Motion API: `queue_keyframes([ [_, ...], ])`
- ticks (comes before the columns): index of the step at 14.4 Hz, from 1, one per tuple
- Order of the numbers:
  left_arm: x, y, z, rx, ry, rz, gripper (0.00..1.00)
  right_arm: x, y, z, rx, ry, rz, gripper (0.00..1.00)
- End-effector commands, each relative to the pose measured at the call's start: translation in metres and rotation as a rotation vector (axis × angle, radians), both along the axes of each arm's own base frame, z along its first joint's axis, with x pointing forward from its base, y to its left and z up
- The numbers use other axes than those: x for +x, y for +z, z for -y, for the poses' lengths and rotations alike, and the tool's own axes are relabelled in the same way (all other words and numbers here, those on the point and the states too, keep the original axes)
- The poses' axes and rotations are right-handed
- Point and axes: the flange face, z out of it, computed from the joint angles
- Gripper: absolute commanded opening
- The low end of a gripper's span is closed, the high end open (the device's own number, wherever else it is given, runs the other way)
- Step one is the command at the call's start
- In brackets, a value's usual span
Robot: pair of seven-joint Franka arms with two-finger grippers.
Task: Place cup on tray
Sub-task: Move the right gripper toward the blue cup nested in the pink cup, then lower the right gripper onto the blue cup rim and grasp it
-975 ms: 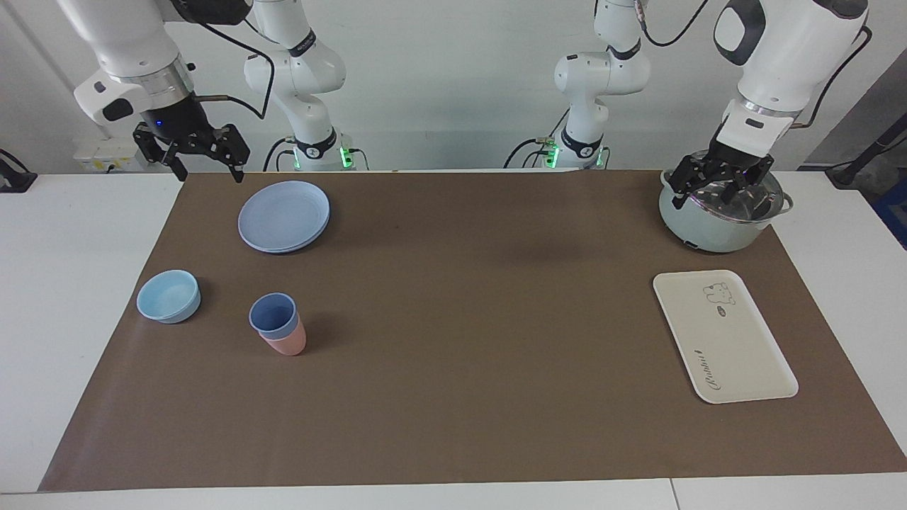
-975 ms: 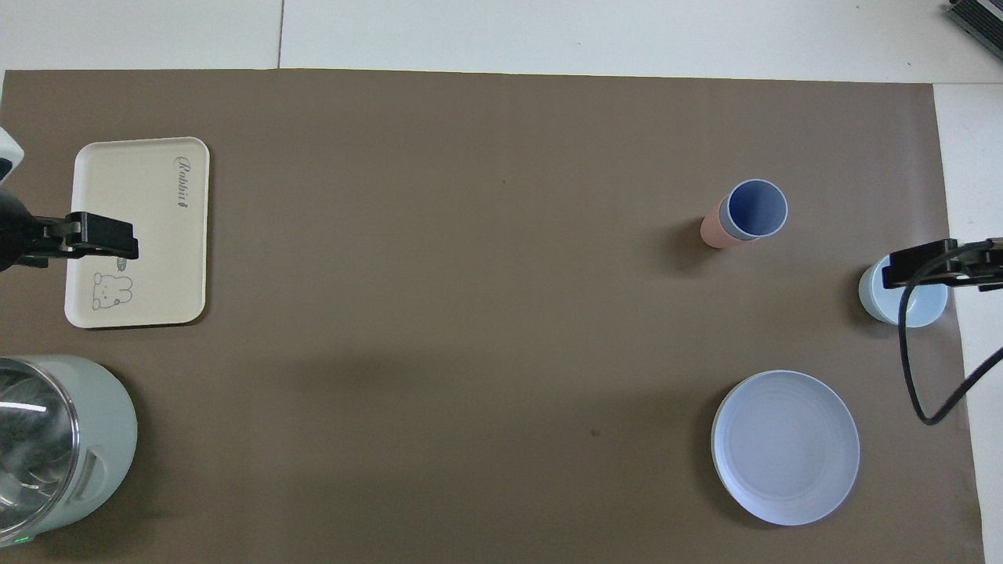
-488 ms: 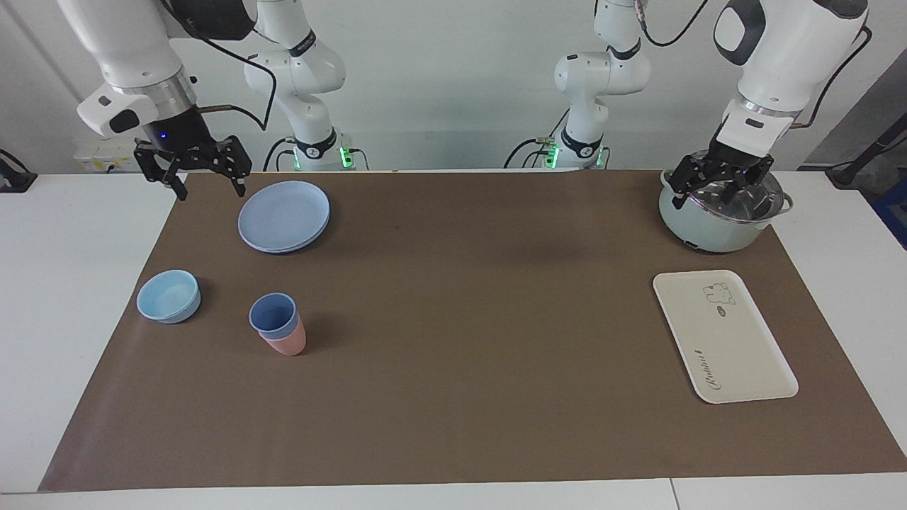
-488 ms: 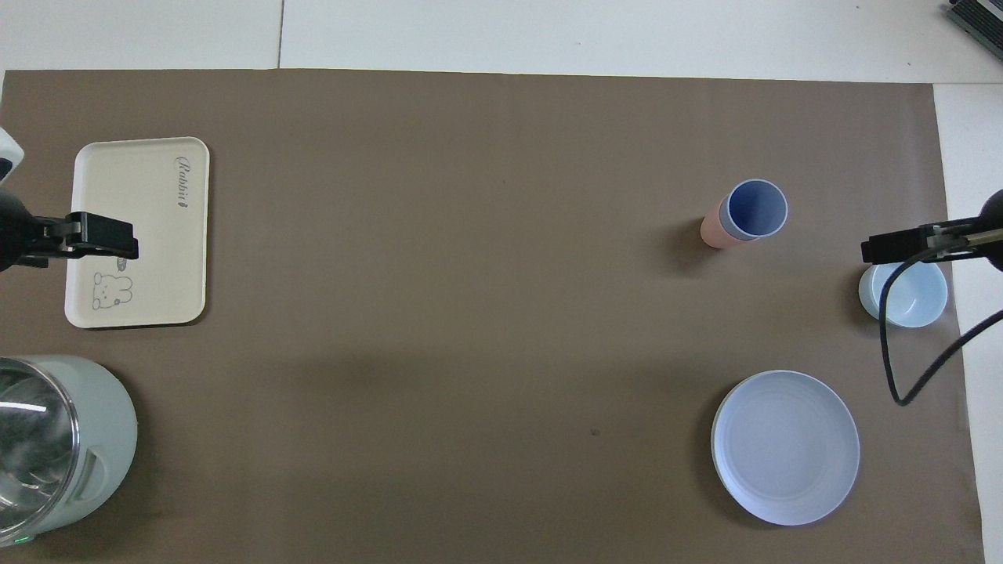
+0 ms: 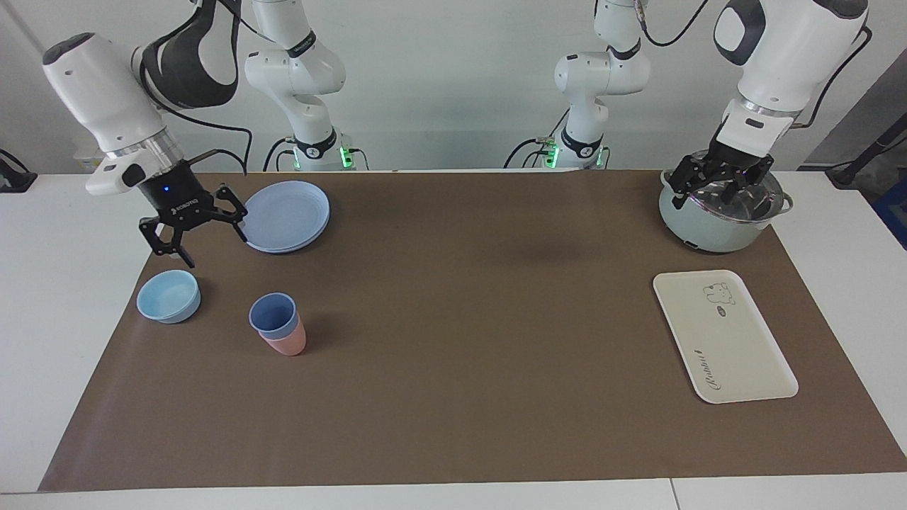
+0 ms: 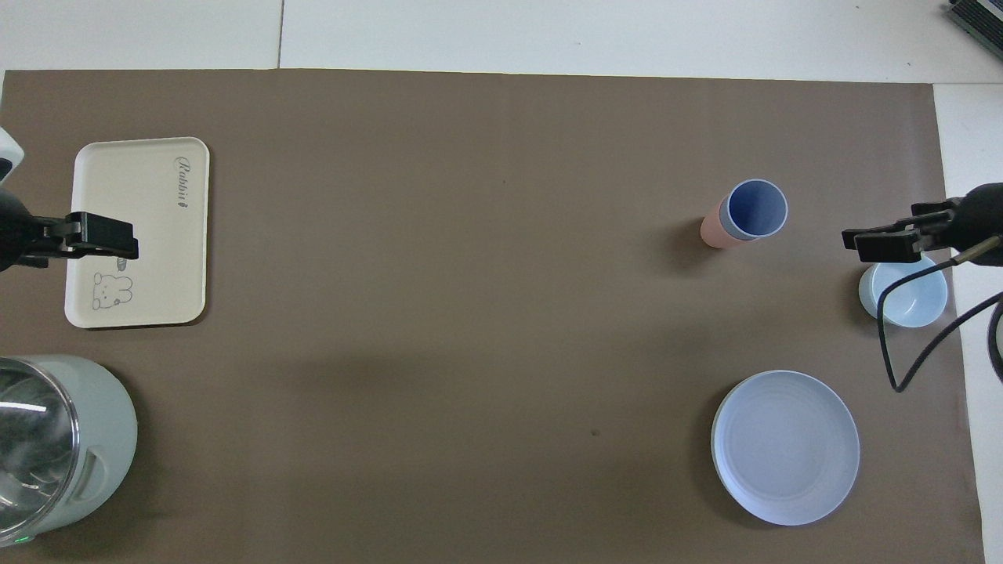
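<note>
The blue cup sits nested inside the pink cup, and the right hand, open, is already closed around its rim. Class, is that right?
Not quite. The blue cup does sit nested in the pink cup, but the right hand, open, is not on its rim: the facing view shows it in the air above the mat between the bowl and the plates, apart from the cup.

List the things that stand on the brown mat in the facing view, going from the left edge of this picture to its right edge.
Light-blue bowl → blue cup nested in the pink cup → stacked blue plates → pot → tray. The cups and the plates overlap in their span, and so do the pot and the tray; I ordered them by their middles.
</note>
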Motion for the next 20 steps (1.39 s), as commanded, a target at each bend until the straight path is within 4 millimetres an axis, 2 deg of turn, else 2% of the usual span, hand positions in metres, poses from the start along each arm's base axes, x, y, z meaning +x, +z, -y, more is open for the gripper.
queue_keyframes([
  [1, -0.007, -0.001, -0.002, -0.013, 0.001, -0.002, 1.0, 0.002, -0.042, 0.037, 0.047, 0.173, 0.103, 1.0],
  [3, -0.007, 0.0, -0.002, -0.013, 0.001, 0.001, 1.0, 0.008, -0.077, 0.057, 0.129, 0.221, 0.174, 1.0],
  [4, -0.007, 0.0, -0.002, -0.013, 0.001, 0.001, 1.0, 0.012, -0.092, 0.058, 0.17, 0.234, 0.21, 1.0],
  [6, -0.007, -0.001, -0.002, -0.013, 0.001, 0.0, 1.0, 0.019, -0.124, 0.056, 0.262, 0.222, 0.242, 1.0],
  [10, -0.009, 0.0, 0.003, 0.002, -0.009, -0.019, 1.0, 0.031, -0.173, 0.043, 0.386, 0.191, 0.313, 1.0],
  [11, -0.009, 0.003, 0.003, 0.016, -0.016, -0.022, 1.0, 0.033, -0.195, 0.037, 0.436, 0.196, 0.341, 1.0],
  [12, -0.01, 0.003, 0.003, 0.024, -0.023, -0.026, 1.0, 0.032, -0.207, 0.036, 0.455, 0.209, 0.353, 1.0],
  [13, -0.012, 0.003, 0.003, 0.027, -0.024, -0.043, 1.0, 0.032, -0.214, 0.035, 0.456, 0.221, 0.353, 1.0],
  [18, -0.022, -0.001, 0.006, 0.065, -0.089, -0.111, 1.0, 0.028, -0.219, 0.035, 0.454, 0.251, 0.362, 1.0],
  [20, -0.022, -0.002, 0.006, 0.065, -0.094, -0.109, 1.0, 0.02, -0.228, 0.036, 0.452, 0.259, 0.356, 1.0],
])
